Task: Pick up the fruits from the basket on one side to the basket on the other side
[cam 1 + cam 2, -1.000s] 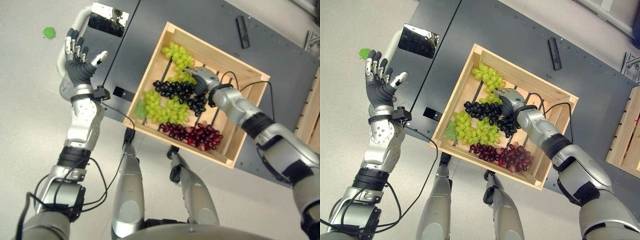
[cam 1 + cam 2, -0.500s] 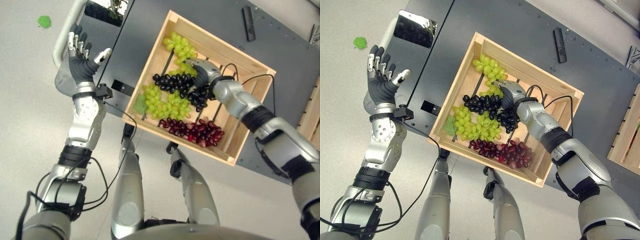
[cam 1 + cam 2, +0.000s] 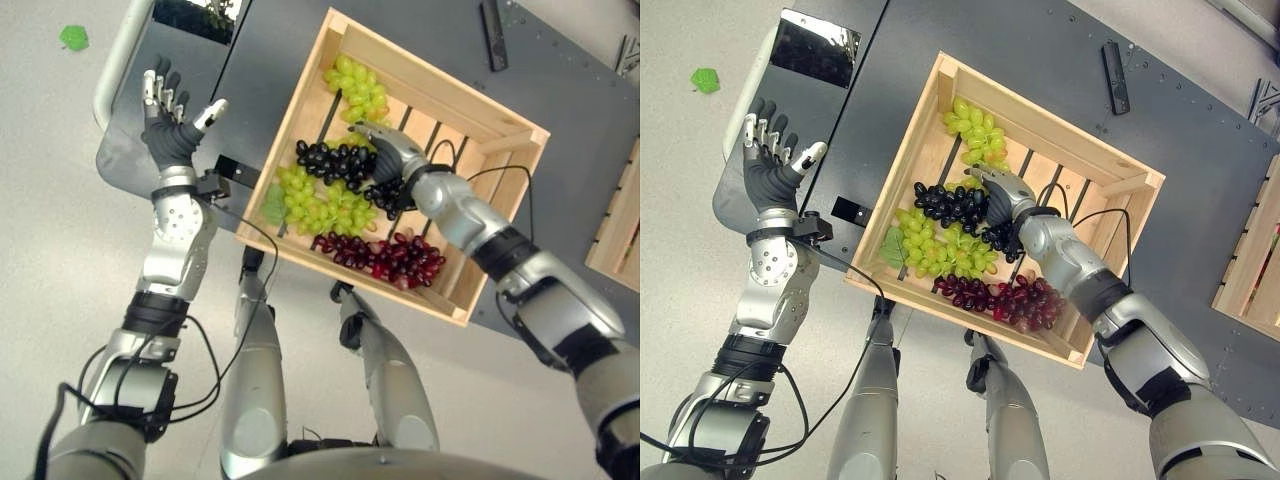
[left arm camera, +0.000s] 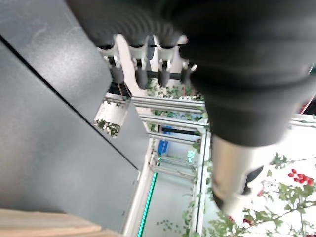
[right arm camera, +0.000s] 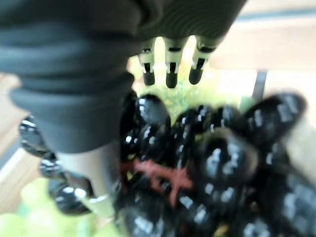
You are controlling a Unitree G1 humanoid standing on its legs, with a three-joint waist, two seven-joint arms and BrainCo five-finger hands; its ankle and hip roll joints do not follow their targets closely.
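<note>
- The right hand (image 3: pixel 1002 195) has slid a little further across the wooden crate (image 3: pixel 1077 149) over the last second, onto the black grapes (image 3: pixel 952 203) near the crate's middle; the whole view has shifted too, so part of that is the head moving.
- In the right wrist view its fingers (image 5: pixel 169 69) reach out over the dark bunch and the thumb lies beside the berries, so the hand is loosely spread on the fruit and I judge the grasp not yet closed.
- The black grapes lie on the slats as before, unlifted, so the task seems to be at the grasping step with no fruit carried over.
- The left hand (image 3: pixel 178 125) stays raised and spread, holding nothing, over the table's left end.
- Other fruit in the crate: green grapes (image 3: pixel 974 126) toward its far corner, a second green bunch (image 3: pixel 940 250) by its left edge, red grapes (image 3: pixel 1004 298) along its near edge.
- The crate rests on a dark grey table (image 3: pixel 1200 200); a black bar (image 3: pixel 1114 76) lies near the far edge, and a second wooden crate (image 3: pixel 1250 270) shows at the right edge.
- Pale floor with a green scrap (image 3: pixel 705 79) at the far left.
</note>
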